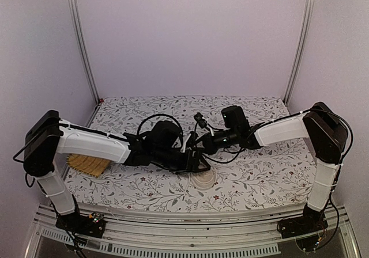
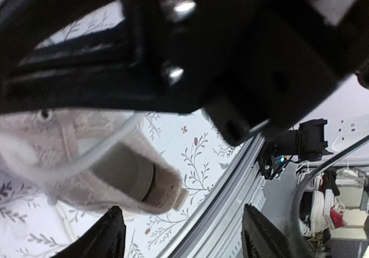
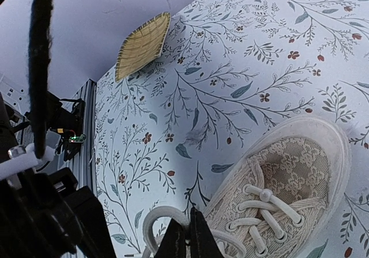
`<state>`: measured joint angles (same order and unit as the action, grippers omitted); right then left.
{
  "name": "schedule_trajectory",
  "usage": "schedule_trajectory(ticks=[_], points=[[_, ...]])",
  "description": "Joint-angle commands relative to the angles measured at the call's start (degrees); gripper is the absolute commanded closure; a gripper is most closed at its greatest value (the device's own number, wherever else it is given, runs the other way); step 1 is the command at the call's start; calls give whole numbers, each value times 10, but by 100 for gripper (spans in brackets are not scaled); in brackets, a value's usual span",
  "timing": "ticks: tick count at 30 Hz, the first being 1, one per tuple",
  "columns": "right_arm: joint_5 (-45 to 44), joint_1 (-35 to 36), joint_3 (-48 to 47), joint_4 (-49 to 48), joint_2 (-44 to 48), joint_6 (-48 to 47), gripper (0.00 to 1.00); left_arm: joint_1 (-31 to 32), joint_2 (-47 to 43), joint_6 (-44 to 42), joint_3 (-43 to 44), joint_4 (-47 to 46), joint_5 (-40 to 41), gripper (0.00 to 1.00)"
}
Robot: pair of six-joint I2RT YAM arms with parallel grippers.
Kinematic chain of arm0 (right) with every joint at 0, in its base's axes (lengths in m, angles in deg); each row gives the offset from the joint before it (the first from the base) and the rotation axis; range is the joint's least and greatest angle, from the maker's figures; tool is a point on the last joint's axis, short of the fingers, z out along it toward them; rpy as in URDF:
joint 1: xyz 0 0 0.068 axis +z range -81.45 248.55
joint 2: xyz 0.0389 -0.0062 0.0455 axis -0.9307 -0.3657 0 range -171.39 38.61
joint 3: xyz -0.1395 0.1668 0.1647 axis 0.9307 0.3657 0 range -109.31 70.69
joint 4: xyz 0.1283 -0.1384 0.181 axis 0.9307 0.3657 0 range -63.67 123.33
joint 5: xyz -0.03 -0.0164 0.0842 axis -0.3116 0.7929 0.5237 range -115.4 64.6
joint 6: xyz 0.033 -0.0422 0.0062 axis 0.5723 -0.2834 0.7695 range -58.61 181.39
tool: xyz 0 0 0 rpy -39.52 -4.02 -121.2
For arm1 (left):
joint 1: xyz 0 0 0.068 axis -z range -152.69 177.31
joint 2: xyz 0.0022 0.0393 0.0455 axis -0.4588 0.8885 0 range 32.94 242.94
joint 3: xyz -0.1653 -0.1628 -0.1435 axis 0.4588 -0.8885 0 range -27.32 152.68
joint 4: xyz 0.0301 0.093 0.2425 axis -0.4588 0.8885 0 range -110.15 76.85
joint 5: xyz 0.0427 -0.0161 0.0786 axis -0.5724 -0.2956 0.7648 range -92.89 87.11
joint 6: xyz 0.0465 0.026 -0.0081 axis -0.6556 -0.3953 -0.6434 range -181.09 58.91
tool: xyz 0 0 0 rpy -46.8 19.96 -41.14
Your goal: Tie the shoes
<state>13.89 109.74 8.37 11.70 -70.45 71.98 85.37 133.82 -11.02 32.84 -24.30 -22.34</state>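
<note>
Up close, the sneaker (image 3: pixel 294 171) shows cream lace-patterned fabric.

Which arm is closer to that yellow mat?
Left. The left arm crosses right over the mat, partly hiding it from above. The right arm comes in from the opposite side, ending by the shoe.

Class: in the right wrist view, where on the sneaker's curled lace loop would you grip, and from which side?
Probably the lace loop at the crown of its arc, coming from the tablecloth side, away from the sneaker: there the cord bows clear of the eyelets, leaving finger room.
</note>
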Motion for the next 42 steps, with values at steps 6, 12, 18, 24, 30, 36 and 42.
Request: schedule_trajectory(ticks=[6, 12, 18, 24, 30, 36, 42], points=[[-9, -2, 6, -15, 3, 1, 98, -2, -104, -48, -85, 27, 53, 22], [-11, -2, 15, -16, 9, 2, 98, -66, -119, -9, -180, -99, 55, 25], [-14, -2, 26, -21, 14, 11, 98, -128, -55, -14, -207, -298, 30, 23], [-23, -2, 37, -23, 26, 16, 98, -165, 34, -14, -170, -357, 9, 23], [-25, -2, 44, -28, 34, 26, 98, -186, 110, -26, -125, -369, -15, 23], [-30, -2, 51, -29, 45, 32, 98, -188, 187, -35, -67, -397, -59, 25], [-42, -2, 65, -29, 53, 36, 98, -188, 201, -39, -47, -411, -64, 25]])
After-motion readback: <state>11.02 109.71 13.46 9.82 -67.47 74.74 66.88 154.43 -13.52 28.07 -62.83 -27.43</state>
